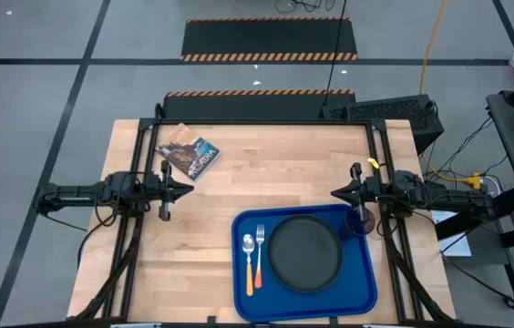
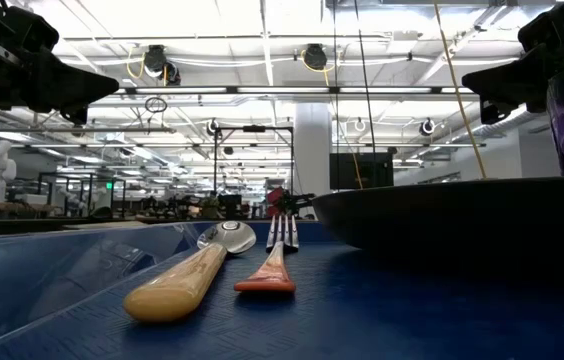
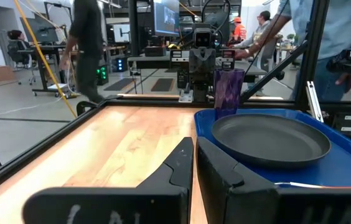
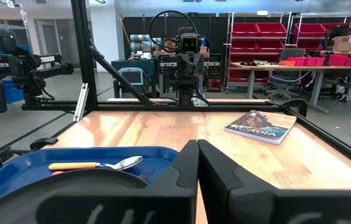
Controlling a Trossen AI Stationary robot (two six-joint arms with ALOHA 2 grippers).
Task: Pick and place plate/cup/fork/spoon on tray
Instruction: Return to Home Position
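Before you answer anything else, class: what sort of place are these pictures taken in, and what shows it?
Most likely a robotics lab or workshop: hazard-striped floor mats beyond the wooden table, red storage bins on shelving, and people among equipment racks in an open hall.

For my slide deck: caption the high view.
Plate, fork, spoon and cup on the blue tray; both arms idle.

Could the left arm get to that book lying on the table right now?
Probably yes. The book lies on bare wood close to the left tool, with nothing between them. The tray and the right tool sit well off to the other side.
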